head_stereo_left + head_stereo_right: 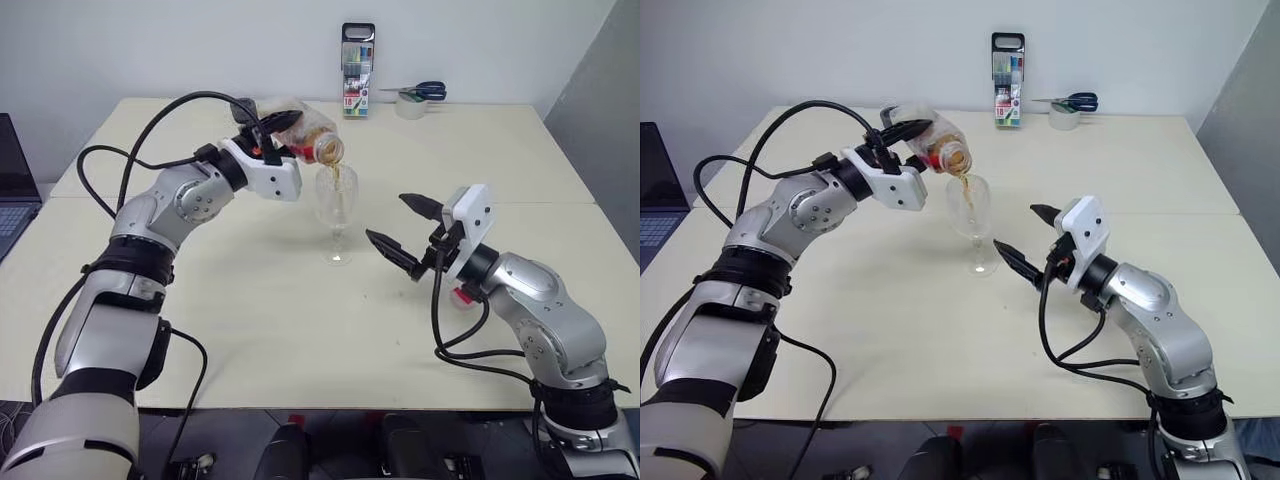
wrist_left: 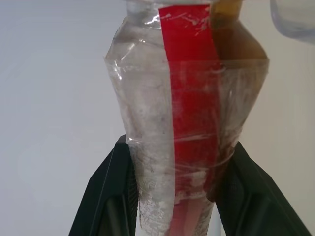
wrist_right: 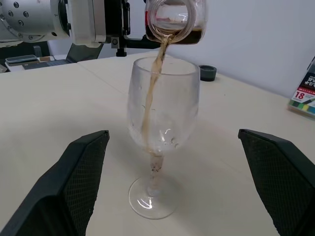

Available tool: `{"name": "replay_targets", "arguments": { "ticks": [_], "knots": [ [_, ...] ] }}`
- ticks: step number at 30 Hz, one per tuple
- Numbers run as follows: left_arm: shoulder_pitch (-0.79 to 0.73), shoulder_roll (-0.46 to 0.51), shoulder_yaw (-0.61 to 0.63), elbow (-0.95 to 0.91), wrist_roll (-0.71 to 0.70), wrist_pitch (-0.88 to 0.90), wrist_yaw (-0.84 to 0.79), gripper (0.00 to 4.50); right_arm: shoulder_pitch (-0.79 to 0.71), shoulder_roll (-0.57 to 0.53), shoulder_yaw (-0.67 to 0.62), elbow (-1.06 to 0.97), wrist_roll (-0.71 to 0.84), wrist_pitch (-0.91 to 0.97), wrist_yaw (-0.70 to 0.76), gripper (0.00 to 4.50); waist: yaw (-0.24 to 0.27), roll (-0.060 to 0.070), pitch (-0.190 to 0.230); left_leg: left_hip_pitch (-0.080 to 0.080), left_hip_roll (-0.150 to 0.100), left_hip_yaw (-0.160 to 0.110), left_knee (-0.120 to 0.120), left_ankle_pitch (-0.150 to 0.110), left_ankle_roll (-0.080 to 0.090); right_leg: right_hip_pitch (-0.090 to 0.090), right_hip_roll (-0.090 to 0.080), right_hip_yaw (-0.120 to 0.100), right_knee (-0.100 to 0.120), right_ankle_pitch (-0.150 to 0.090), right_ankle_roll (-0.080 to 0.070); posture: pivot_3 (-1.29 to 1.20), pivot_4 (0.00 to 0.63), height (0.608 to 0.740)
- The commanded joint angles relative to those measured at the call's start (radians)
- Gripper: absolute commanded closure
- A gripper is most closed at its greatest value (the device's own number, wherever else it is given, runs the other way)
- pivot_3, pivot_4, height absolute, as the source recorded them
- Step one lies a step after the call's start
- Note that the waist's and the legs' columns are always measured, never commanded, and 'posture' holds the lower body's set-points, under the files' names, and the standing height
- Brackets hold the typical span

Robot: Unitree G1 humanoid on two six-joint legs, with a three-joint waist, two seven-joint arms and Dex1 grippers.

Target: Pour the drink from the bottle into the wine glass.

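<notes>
Marker pack (image 1: 357,70), scissors (image 1: 420,91), tape roll (image 1: 411,105) at table (image 1: 300,330) far edge; laptop (image 1: 15,185) left.

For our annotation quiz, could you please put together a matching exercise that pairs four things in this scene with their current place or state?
Things:
1. bottle
2. wine glass
3. right gripper
4. scissors

Places or states:
A. open, holding nothing, beside the glass
B. tipped over in the left gripper, mouth above the rim
C. at the far edge of the table, on a roll of tape
D. standing upright, catching a thin brown stream

Pairs: 1-B, 2-D, 3-A, 4-C
</notes>
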Motion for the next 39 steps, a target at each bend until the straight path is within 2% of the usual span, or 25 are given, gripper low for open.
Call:
{"name": "replay_targets", "arguments": {
  "ticks": [1, 39],
  "knots": [
    [-0.049, 0.021, -0.001, -0.005, 0.014, -0.018, 0.041, 2.82, -0.001, -0.005, -0.026, -0.050, 0.025, -0.006, 0.012, 0.00, 0.000, 0.000, 0.000, 0.000, 0.000, 0.000, 0.000, 0.000, 0.000, 0.000, 0.000, 0.000, 0.000, 0.000, 0.000, 0.00, 0.150, 0.740],
    [-0.124, 0.043, -0.073, 0.104, 0.098, -0.046, 0.163, 2.82, 0.019, -0.002, -0.014, -0.088, 0.052, 0.022, 0.005, 0.00, -0.002, 0.000, 0.000, -0.001, -0.001, 0.000, 0.012, -0.002, 0.003, 0.000, 0.000, 0.000, 0.008, 0.000, 0.000, 0.00, 0.150, 0.740]
  ]
}}
